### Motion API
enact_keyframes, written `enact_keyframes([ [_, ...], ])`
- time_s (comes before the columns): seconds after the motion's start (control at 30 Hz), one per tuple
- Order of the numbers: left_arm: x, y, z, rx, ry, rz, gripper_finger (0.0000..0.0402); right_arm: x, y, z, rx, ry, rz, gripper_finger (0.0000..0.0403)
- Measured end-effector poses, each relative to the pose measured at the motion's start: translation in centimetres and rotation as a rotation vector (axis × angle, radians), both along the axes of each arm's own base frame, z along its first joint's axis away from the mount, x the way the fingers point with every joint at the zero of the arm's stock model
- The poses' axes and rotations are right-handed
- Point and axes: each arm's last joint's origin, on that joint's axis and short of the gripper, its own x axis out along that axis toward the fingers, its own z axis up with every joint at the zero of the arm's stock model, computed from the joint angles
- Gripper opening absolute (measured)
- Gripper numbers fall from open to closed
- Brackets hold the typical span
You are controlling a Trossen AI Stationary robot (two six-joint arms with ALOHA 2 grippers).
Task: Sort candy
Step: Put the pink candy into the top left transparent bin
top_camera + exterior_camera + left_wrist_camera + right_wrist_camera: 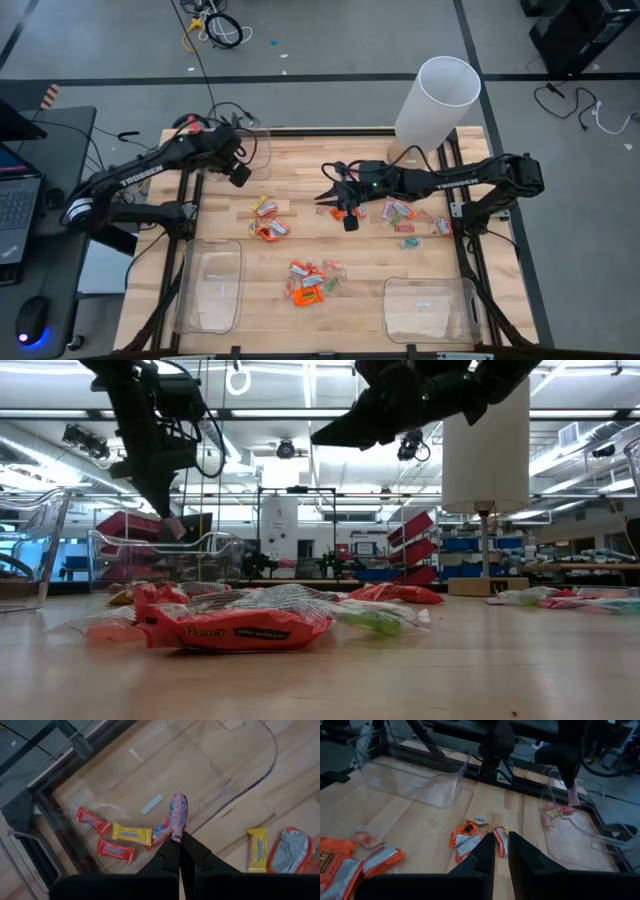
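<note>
The candy lies in loose heaps on the wooden table: one heap left of centre, one nearer the front, one at the right. My left gripper hangs over a clear bin at the table's far left and is shut on a pink candy. A few red and yellow candies lie on that bin's floor. My right gripper hovers above the table's middle, pointing toward the left. Its fingers stand a narrow gap apart with nothing between them. My left gripper pinches the pink candy by one twisted end between its two fingertips. The fingers come slanting down from above. The candy juts out past the fingertips, lifted clear above the bin's floor.
Two more clear bins stand near the front edge, one at the left and one at the right. A tall white cylinder stands at the far right. Bare wood lies between the heaps.
</note>
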Motion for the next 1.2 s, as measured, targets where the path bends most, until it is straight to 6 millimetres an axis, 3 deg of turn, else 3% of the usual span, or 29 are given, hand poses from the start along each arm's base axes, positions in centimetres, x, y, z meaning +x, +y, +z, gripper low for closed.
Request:
enact_keyframes([
  [0.63, 1.4, 2.3, -3.1, -0.086, 0.180, 0.048, 0.0000, -0.3, -0.2, -0.7, 0.033, -0.012, -0.023, 0.0039],
  [1.2, 1.5, 2.5, -3.4, -0.065, 0.217, 0.070, 0.0000, -0.3, -0.2, -0.7, 0.032, -0.015, -0.023, 0.0039],
])
